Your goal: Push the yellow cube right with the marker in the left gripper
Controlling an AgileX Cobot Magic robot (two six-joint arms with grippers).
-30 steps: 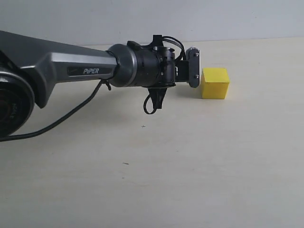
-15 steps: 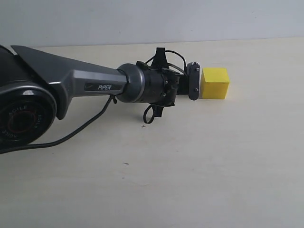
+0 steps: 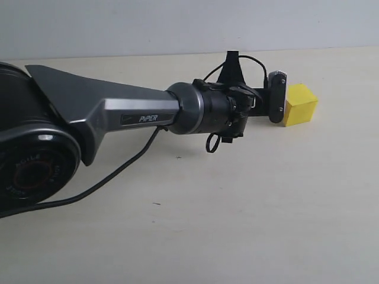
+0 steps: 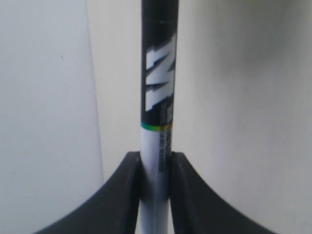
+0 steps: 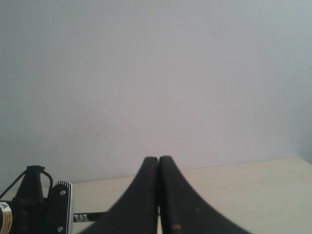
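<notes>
The yellow cube [image 3: 301, 105] sits on the pale table [image 3: 237, 207], right of the middle and turned a little askew. My left gripper [image 3: 276, 99] is pressed up against the cube's left face; the marker itself is hidden behind the gripper in the exterior view. In the left wrist view the left gripper [image 4: 156, 158] is shut on the marker [image 4: 159, 97], whose white barrel sits between the black fingers while the black labelled part sticks out beyond them. The cube is out of that view. My right gripper [image 5: 159, 159] is shut with nothing in it.
The grey-silver "PIPER" arm [image 3: 118, 115] stretches across the table from the left, with a black cable [image 3: 112, 174] hanging under it. A plain white wall [image 3: 177, 23] stands behind the table. The left gripper's body [image 5: 48, 209] shows in the right wrist view.
The left arm has reached further right, and the yellow cube has slid right in front of it and turned slightly.
</notes>
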